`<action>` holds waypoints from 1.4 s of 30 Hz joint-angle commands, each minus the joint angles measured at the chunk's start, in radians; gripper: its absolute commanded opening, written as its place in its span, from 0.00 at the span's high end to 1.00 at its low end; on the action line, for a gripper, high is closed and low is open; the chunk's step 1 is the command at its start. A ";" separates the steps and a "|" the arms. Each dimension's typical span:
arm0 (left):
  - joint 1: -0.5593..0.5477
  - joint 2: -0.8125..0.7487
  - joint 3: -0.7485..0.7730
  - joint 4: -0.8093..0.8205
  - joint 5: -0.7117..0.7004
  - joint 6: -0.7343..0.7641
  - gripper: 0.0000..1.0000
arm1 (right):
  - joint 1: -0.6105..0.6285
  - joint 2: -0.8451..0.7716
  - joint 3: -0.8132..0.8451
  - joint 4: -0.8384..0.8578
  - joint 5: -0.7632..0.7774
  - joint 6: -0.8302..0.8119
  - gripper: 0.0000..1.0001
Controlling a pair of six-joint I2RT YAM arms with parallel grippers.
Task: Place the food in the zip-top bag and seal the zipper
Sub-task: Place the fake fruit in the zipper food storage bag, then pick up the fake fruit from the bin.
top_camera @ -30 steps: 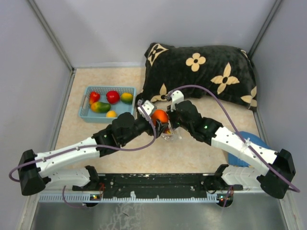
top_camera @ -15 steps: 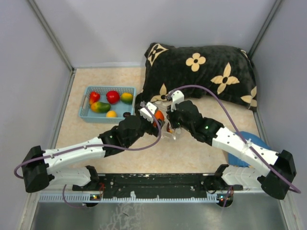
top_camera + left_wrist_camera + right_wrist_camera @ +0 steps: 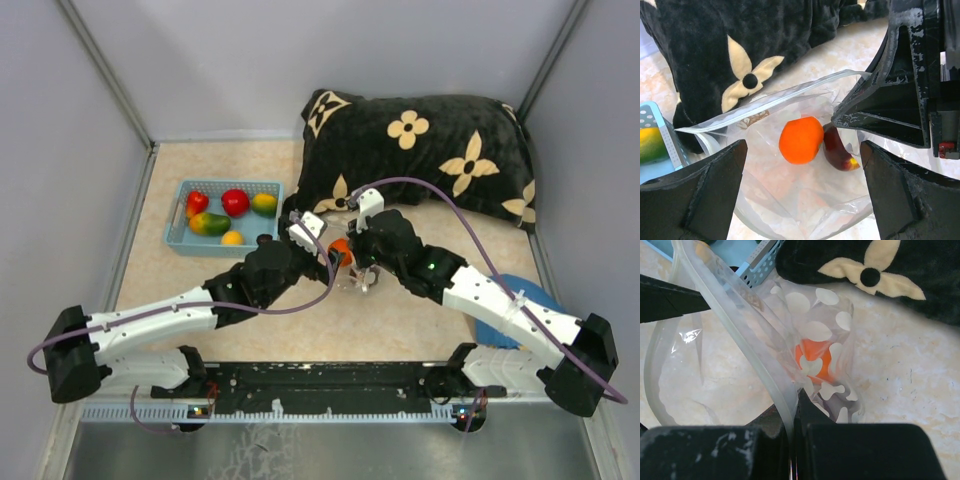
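Inside zip-top bag (image 3: 765, 185), orange fruit (image 3: 801, 140) released; left gripper (image 3: 802, 150) opened.

Light was bright, soft and even from above, leaving only faint shadows. Small glints showed on the clear bag (image 3: 810, 335), and the near fingers (image 3: 715, 450) looked blurred.

- Basket (image 3: 650, 135): running off the left wrist view's edge.
- Dark brown fruit (image 3: 839, 152): hiding partly behind the right gripper (image 3: 850, 115).
- Orange fruit (image 3: 812, 360): blurring behind dotted bag (image 3: 825, 310).
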 commanded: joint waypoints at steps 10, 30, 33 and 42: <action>-0.003 -0.139 0.112 -0.196 -0.079 -0.125 0.00 | -0.002 -0.022 0.012 0.070 0.004 0.013 1.00; 0.375 -0.136 0.278 -0.659 -0.008 -0.285 0.00 | -0.002 -0.037 -0.036 0.113 0.012 0.004 1.00; 0.443 -0.094 0.284 -0.670 0.053 -0.287 0.00 | -0.002 -0.043 -0.047 0.127 0.011 0.000 1.00; 0.668 0.112 0.304 -0.570 0.279 -0.409 0.01 | -0.002 -0.065 -0.052 0.111 0.016 -0.017 1.00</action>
